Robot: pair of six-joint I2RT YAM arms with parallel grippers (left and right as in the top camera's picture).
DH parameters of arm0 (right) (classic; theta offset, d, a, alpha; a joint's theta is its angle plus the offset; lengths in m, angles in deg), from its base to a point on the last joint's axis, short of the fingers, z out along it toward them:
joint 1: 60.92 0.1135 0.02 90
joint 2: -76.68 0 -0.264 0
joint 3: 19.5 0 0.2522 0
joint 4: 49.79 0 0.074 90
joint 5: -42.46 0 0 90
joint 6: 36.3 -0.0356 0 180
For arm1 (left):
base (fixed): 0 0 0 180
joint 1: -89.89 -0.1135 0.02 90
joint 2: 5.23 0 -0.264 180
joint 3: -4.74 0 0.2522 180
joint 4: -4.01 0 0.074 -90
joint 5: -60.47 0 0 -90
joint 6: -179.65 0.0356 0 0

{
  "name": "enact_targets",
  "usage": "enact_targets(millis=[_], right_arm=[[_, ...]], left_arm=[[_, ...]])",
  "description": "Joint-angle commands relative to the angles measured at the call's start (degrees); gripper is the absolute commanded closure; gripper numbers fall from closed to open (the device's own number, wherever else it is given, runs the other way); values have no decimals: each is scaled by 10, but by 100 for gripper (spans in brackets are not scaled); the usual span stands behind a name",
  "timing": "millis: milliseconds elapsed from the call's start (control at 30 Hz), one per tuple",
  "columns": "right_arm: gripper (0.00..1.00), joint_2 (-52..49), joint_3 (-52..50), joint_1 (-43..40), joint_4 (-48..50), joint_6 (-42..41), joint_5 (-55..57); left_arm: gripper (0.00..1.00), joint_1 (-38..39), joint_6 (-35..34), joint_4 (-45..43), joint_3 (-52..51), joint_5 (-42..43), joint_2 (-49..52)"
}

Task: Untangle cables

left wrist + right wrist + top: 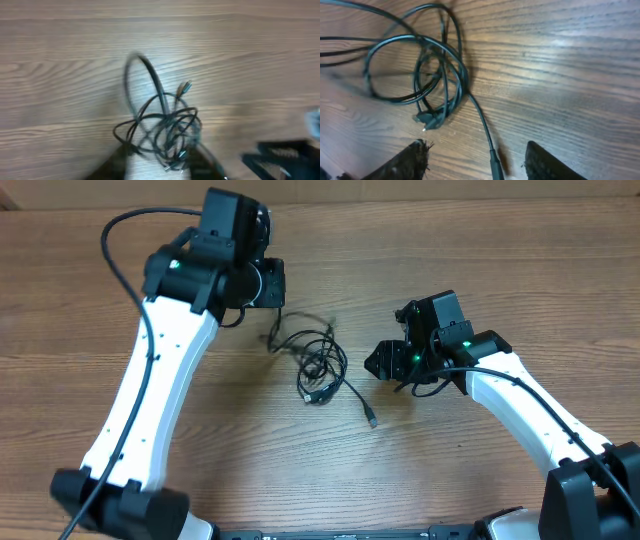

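Note:
The cables [316, 362] are thin black cords in a tangled bundle at the table's middle. One strand trails to a plug [372, 421] nearer the front. My left gripper [272, 290] is just behind and left of the bundle. In the blurred left wrist view its open fingers [165, 167] flank the near end of the cables [162, 127], where small plugs lie. My right gripper [381, 362] is right of the bundle. In the right wrist view it is open [477, 162], with the trailing strand's plug [495, 162] between its fingers and the loops [427, 80] ahead.
The wooden table [480, 250] carries nothing else. The white arms reach in from the front left and front right, with thick black wires along them. The right gripper shows as a dark shape [280, 155] at the lower right of the left wrist view.

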Motion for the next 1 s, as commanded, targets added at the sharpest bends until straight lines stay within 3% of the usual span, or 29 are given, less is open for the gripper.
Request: enact_targets(millis=[0, 133, 267, 567, 700, 967], right_arm=[[35, 0, -2, 6, -1, 6, -10], [25, 0, -2, 14, 2, 10, -9], [23, 0, -2, 15, 12, 10, -9], [27, -1, -2, 16, 50, 9, -2], [37, -1, -2, 22, 29, 9, 51], [34, -1, -2, 19, -32, 6, 131]], left_arm=[[40, 0, -8, 15, 3, -19, 24], [36, 8, -7, 71, 3, 77, 39], [35, 17, -7, 123, 2, 87, 56], [40, 54, 3, 142, 0, 87, 128], [44, 63, -2, 155, 0, 87, 169], [39, 64, -1, 134, 0, 76, 233]])
